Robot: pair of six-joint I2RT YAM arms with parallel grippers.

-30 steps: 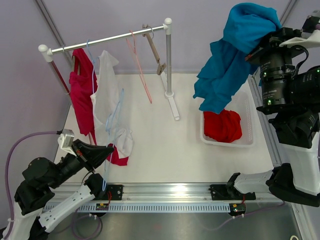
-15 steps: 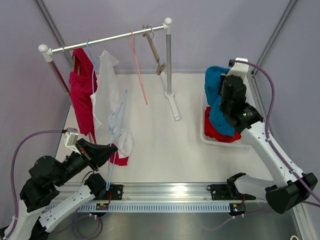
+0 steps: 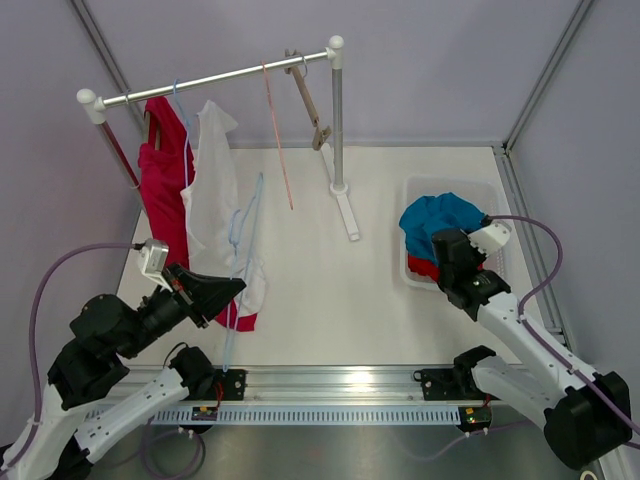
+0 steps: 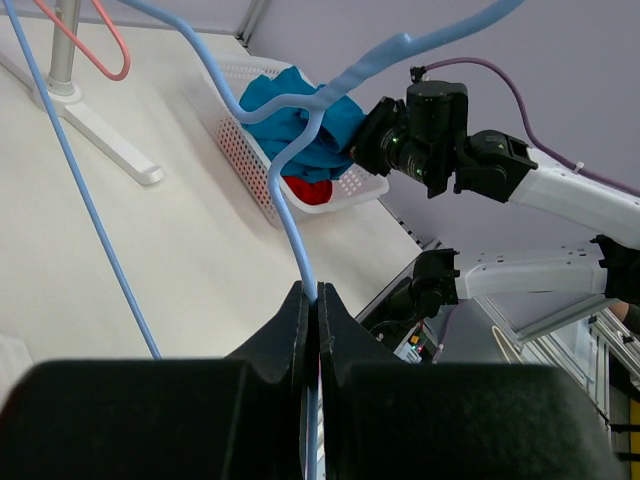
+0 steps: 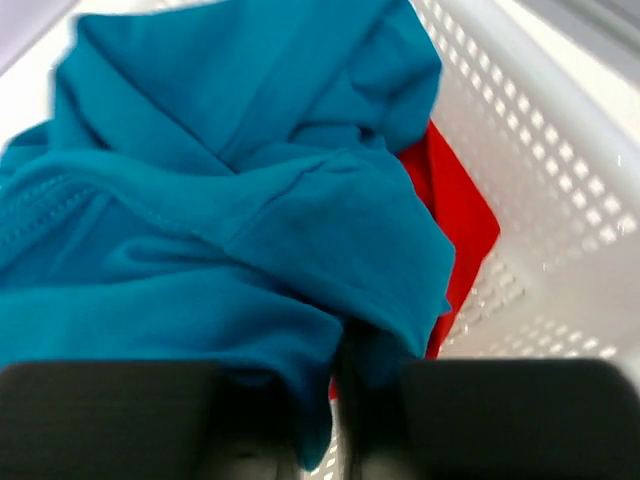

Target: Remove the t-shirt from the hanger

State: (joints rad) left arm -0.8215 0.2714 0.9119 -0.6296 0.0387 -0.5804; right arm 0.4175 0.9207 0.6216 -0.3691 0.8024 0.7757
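At R side of table, in white basket (image 3: 470, 184): teal t-shirt (image 3: 440, 213), clear of any hanger, atop a red garment (image 5: 458, 215).
You see L gripper (image 4: 312, 298) w/ fingers pressed together on the light-blue hanger (image 4: 290, 232) wire. R gripper (image 5: 318, 380) has a shirt fold btw its fingers; gripped or loose, you cannot tell.

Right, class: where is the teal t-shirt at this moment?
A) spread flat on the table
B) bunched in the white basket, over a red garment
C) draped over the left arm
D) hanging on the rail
B: the teal t-shirt lies bunched inside the white basket, with a red garment showing beneath it.
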